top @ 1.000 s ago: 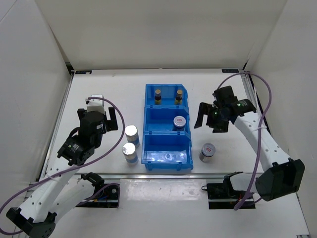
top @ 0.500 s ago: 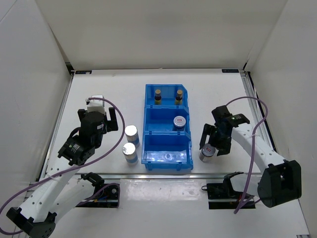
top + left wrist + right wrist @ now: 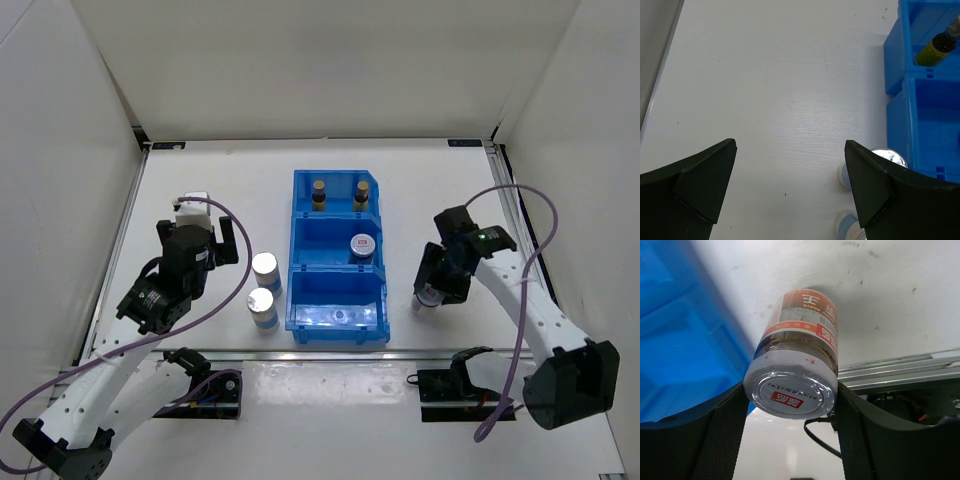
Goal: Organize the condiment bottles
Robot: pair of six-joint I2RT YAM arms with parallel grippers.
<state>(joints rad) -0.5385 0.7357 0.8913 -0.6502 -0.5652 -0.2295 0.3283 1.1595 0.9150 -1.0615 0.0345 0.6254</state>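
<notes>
My right gripper (image 3: 432,290) is shut on a grey condiment bottle (image 3: 795,385) with a red-white top label, its fingers (image 3: 720,440) pressing both sides of the cap. The bottle is held just off the table, right of the blue bin (image 3: 296,230). Two slim brown bottles (image 3: 319,193) (image 3: 360,194) fill the bin's far compartment, and a second grey bottle (image 3: 363,244) sits in the middle one. Two white bottles with silver tops (image 3: 265,267) (image 3: 262,303) stand left of the bin. My left gripper (image 3: 790,145) hangs open above the table, left of them, holding nothing.
The bin's near compartment (image 3: 335,300) holds no bottle. A metal rail (image 3: 900,372) runs along the table's near edge just in front of the held bottle. White walls enclose the table on three sides.
My right gripper came down from beside the bin's middle compartment to the grey bottle on the table and its jaws closed around the cap. The left arm stayed still.
</notes>
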